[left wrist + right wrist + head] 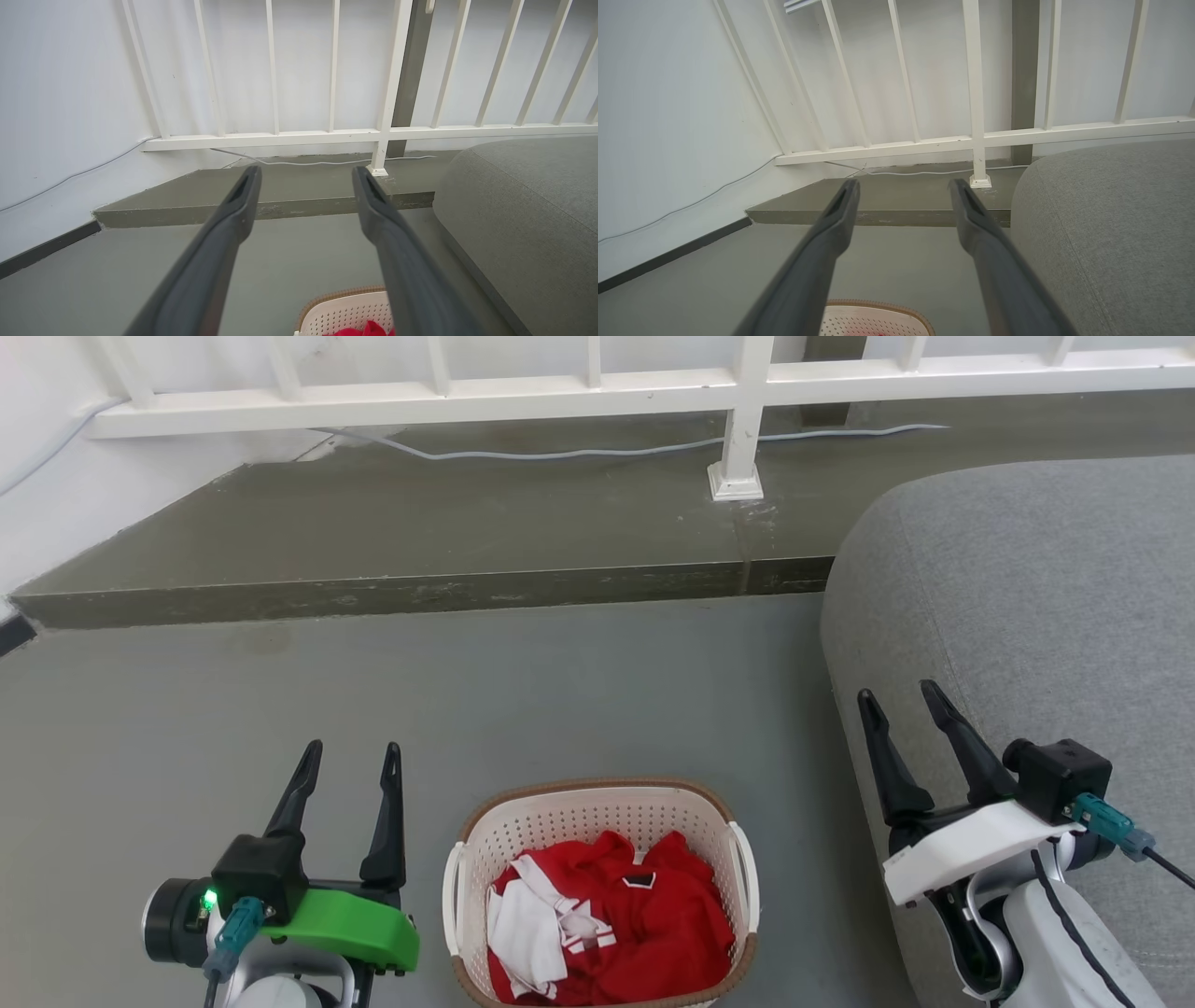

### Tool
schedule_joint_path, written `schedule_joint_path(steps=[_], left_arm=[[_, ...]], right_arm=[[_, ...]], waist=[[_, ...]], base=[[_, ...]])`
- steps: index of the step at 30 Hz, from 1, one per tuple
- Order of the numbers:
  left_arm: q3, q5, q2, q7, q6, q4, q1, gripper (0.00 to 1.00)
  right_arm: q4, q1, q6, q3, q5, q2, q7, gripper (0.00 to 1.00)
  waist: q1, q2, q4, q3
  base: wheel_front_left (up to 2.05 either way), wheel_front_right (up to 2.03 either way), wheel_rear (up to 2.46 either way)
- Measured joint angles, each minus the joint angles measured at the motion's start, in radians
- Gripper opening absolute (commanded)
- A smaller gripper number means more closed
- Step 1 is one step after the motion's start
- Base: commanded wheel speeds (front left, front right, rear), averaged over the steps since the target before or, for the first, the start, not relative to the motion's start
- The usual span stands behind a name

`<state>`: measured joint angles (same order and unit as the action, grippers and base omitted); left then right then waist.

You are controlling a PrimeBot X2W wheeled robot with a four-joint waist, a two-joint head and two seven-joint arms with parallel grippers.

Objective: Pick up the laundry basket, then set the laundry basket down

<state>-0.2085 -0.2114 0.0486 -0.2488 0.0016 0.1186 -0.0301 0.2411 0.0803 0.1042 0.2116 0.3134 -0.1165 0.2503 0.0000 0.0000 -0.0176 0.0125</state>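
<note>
The laundry basket (597,817) stands on the grey floor at the bottom middle of the head view, cream-white and perforated with a brown rim, holding red and white clothes (607,924). White loop handles sit on its left and right sides. My left gripper (353,752) is open to the left of the basket, apart from it. My right gripper (901,695) is open to the right, over the sofa's edge. The basket's far rim (343,296) shows low in the left wrist view between the open fingers (238,205), and again (878,308) low in the right wrist view.
A grey sofa (1027,644) fills the right side, close to the basket and the right arm. Ahead, a raised step (420,588) carries a white railing (738,392) with a post and a loose cable (560,453). A white wall stands at left.
</note>
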Motion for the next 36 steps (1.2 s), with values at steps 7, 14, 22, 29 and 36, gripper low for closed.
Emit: schedule_joint_path(steps=[7,14,22,29,36], left_arm=[[0.001,0.0,0.0,0.0,0.0,0.001,0.0,1.0],[0.003,0.0,0.0,0.0,0.0,0.003,0.0,1.0],[0.01,-0.005,-0.001,0.0,0.0,0.002,0.013,1.0],[0.006,-0.005,-0.001,0.0,-0.001,0.002,0.013,1.0],[0.005,-0.009,-0.002,0.0,-0.002,0.001,0.003,1.0]], right_arm=[[0.013,0.001,0.0,-0.007,-0.008,0.008,0.0,1.0],[0.02,0.001,0.001,-0.016,-0.016,0.015,0.0,1.0],[0.028,0.001,0.004,-0.022,-0.016,0.023,0.0,1.0],[0.03,0.001,0.01,-0.041,-0.015,0.025,0.0,1.0],[0.048,0.017,0.01,-0.067,-0.014,0.024,0.0,1.0]], waist=[[0.0,0.0,-0.002,-0.001],[0.0,0.0,-0.004,0.0],[0.0,0.0,-0.011,0.012],[0.0,0.0,-0.018,0.059],[0.0,0.0,-0.018,0.127]], base=[[0.0,0.0,0.0],[0.0,0.0,0.0],[0.0,0.0,0.0],[0.0,0.0,0.0],[0.0,0.0,0.0]])
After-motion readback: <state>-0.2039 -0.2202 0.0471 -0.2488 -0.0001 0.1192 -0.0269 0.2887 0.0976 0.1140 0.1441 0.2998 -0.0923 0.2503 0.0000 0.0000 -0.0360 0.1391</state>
